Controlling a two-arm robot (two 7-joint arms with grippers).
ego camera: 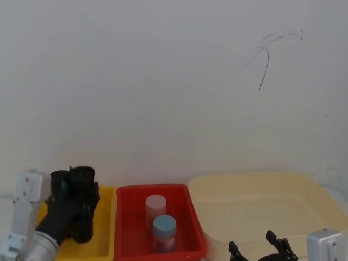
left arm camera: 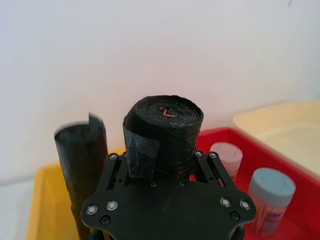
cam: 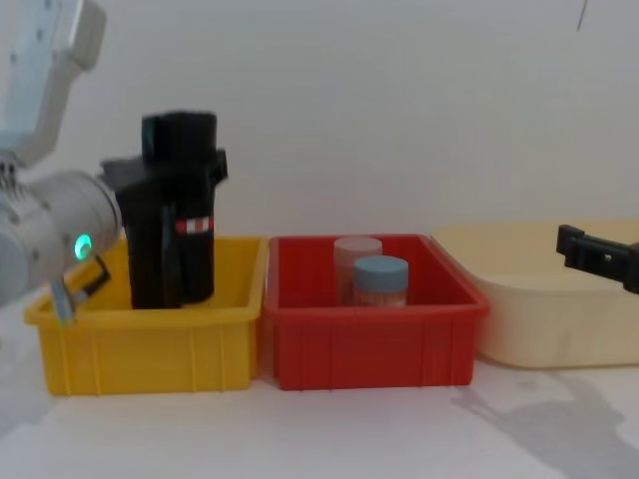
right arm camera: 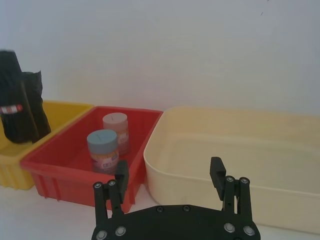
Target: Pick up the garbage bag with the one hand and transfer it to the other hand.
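Garbage bag [cam: 190, 254], clamped by left tool [left arm camera: 162, 159], stands in yellow bin [cam: 140, 349]; right tool [right arm camera: 169, 172] spread.

Three containers in a row on a table, against a wall

On the table [cam: 349, 439] the left bin [cam: 140, 349], the middle bin [cam: 369, 354] and the tub [cam: 539, 329] stand close side by side, with the wall [cam: 399, 100] behind them. The garbage bag [cam: 195, 205] stands upright, its lower end down inside the left bin. The left gripper [cam: 168, 178] clasps it from both sides, and a slimmer roll [left arm camera: 82, 160] stands just beside it in the same bin. In the middle bin the front jar [cam: 380, 281] stands right before the rear jar [cam: 355, 249]. The right gripper [right arm camera: 170, 175] hangs low before the tub, well apart from the bag.
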